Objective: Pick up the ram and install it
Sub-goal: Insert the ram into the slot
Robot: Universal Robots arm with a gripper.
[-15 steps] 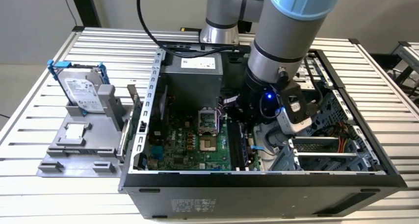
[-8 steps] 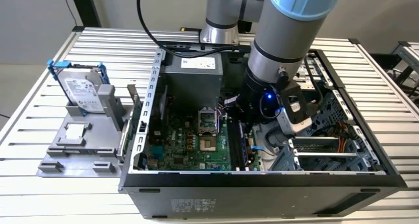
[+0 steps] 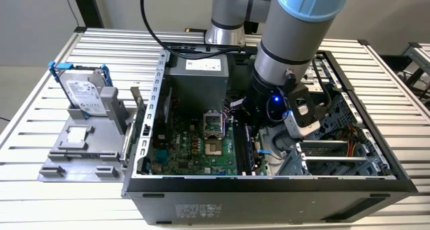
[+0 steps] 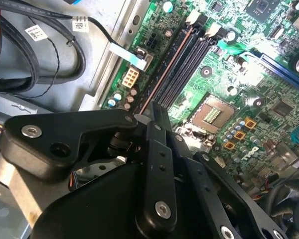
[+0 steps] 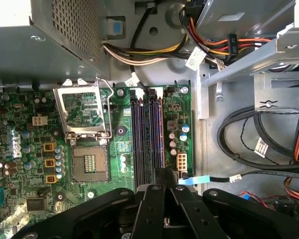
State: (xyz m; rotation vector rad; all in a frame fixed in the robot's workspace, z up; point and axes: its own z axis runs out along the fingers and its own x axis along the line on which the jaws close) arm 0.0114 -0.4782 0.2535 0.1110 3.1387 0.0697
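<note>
An open computer case [image 3: 269, 189] lies on a slatted metal table [image 3: 40, 109], with the green motherboard [image 3: 195, 149] exposed inside and a grey power supply [image 3: 198, 81] at its far end. In the first wrist view the open CPU socket [image 5: 87, 134] sits beside the black memory slots [image 5: 148, 132], and bundled cables [image 5: 154, 52] run from the power supply toward the drive bays. On the exterior view's left, a hard drive [image 3: 84, 91] stands tilted in a grey holder [image 3: 84, 149] beside the case.
</note>
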